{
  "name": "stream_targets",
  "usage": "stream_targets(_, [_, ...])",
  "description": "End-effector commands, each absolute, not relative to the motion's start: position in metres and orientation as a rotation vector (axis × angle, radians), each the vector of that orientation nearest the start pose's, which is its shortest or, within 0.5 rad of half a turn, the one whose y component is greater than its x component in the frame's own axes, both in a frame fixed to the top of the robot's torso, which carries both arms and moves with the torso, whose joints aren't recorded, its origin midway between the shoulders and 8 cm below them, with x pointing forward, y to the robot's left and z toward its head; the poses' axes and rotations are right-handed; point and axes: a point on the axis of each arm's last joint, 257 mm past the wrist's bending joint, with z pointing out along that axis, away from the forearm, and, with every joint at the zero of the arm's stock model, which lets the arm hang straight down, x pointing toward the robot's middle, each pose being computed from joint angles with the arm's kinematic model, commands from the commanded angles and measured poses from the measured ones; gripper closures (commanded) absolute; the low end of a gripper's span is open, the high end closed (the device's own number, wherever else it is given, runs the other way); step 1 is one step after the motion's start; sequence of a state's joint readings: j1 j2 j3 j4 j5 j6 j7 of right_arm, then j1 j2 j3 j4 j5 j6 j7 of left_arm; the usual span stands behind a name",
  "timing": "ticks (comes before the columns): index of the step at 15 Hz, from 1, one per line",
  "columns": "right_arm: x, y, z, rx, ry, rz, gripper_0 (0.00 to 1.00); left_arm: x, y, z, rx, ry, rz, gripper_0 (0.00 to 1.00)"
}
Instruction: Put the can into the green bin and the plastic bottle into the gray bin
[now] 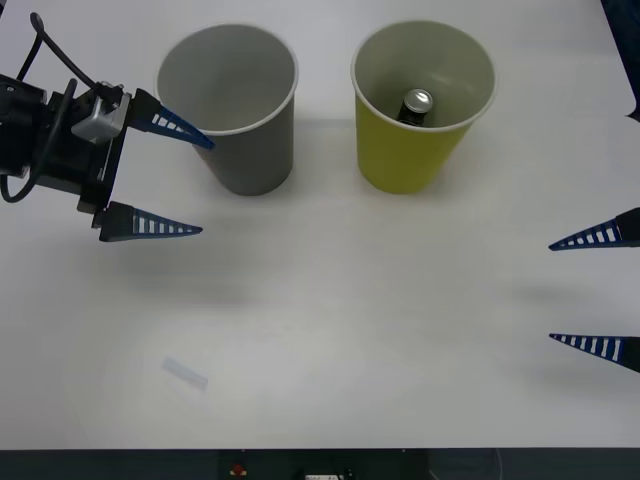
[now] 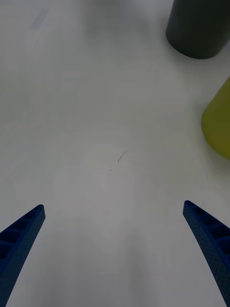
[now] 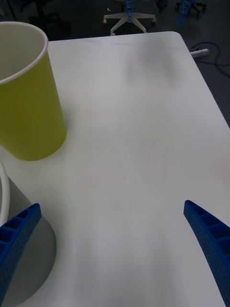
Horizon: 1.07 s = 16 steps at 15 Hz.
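Observation:
The gray bin (image 1: 245, 110) stands at the back left of the white table, and what shows of its inside is bare. Beside it, the green bin (image 1: 420, 110) holds the can (image 1: 418, 103), upright with its silver pull-tab top showing. My left gripper (image 1: 205, 188) is open just left of the gray bin, its far fingertip above the bin's near rim. In the left wrist view the gray bin (image 3: 28, 259) lies by one finger, with the green bin (image 3: 28, 105) beyond it. My right gripper (image 1: 550, 292) hangs open at the table's right edge, with nothing between its fingers. The plastic bottle is out of view.
A faint pale mark (image 1: 185, 373) lies on the table (image 1: 350, 320) near the front left. The right wrist view shows the gray bin's base (image 2: 199, 29) and the green bin's side (image 2: 220, 124) well ahead of the fingers. Office chairs stand beyond the table's right edge.

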<state>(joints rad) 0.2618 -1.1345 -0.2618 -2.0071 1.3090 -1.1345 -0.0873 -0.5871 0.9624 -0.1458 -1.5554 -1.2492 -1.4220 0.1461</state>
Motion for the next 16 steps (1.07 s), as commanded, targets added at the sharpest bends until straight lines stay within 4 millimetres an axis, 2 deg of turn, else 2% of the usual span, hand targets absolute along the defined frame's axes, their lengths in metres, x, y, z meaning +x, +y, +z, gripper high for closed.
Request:
stream_targets(1, [0.341, -0.286, -0.167, -1.634, 1.596, 0.209, 0.00, 0.420, 0.196, -0.100, 1.734, 1.354, -0.534, 0.00])
stream_targets(6, [0.341, -0.286, -0.167, -1.634, 1.596, 0.209, 0.00, 0.395, 0.228, -0.124, 1.669, 1.436, -0.567, 0.00])
stream_targets(10, [0.341, -0.286, -0.167, -1.634, 1.596, 0.209, 0.00, 0.382, 0.245, -0.140, 1.620, 1.476, -0.533, 0.00])
stream_targets(16, [0.341, -0.286, -0.167, -1.634, 1.596, 0.209, 0.00, 0.373, 0.266, -0.144, 1.616, 1.502, -0.469, 0.00])
